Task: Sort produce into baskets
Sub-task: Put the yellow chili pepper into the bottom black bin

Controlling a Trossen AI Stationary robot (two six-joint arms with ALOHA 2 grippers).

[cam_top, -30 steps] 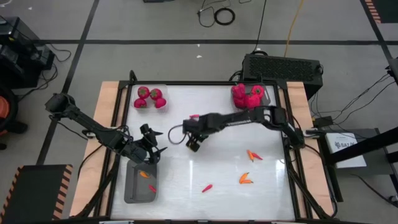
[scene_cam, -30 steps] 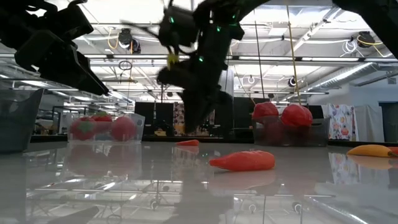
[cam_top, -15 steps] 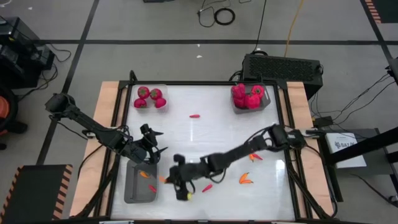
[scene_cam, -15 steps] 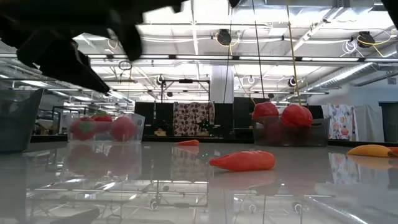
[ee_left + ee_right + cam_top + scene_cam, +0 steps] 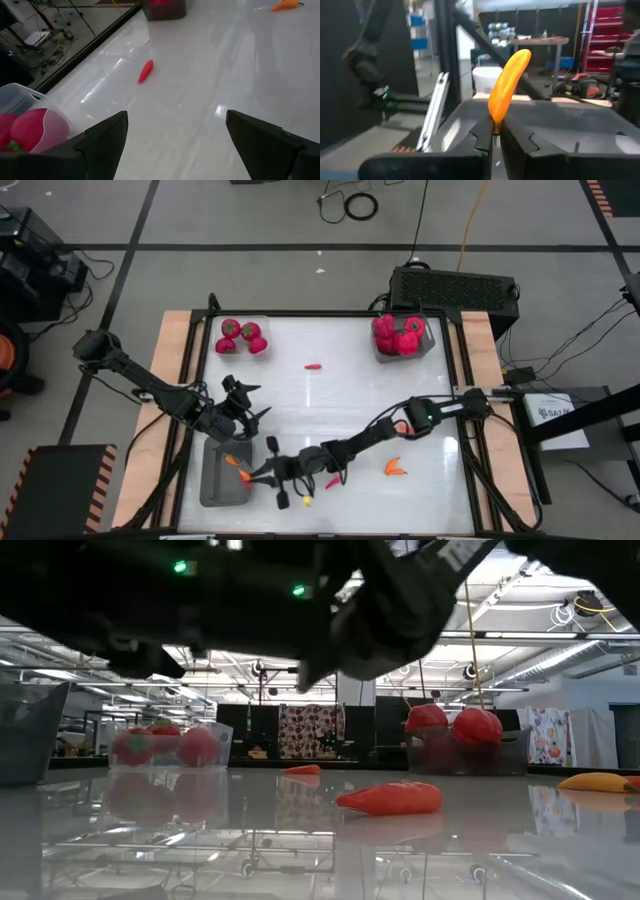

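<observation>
My right gripper [image 5: 256, 475] reaches low across the table to the right rim of the near-left grey basket [image 5: 215, 488] and is shut on an orange chilli [image 5: 509, 82]. Another orange piece [image 5: 232, 461] lies in that basket. My left gripper [image 5: 246, 416] hovers open and empty just beyond the basket. Round red fruits [image 5: 240, 337] fill the clear basket at the far left. Red peppers [image 5: 398, 334] fill the grey basket at the far right. Loose chillies lie on the table: a red one [image 5: 314, 366], a red one [image 5: 332, 481] and an orange one [image 5: 395, 470]. My right gripper pinches the orange chilli by one end [image 5: 495, 120] between its two fingertips [image 5: 481, 134]. The rest of the chilli sticks out beyond the fingertips, clear of the table. The fingers lie about level, coming from the table's right side.
More orange pieces [image 5: 404, 428] lie half hidden beside my right arm. The left wrist view shows the far red chilli [image 5: 145, 71] on open table. Wooden rails [image 5: 175, 350] border the table left and right. A black box [image 5: 455, 288] stands beyond the far right corner.
My right gripper has swept from the table's middle toward the near edge and the left, ending at the near-left grey basket's right rim. My left gripper has kept still.
</observation>
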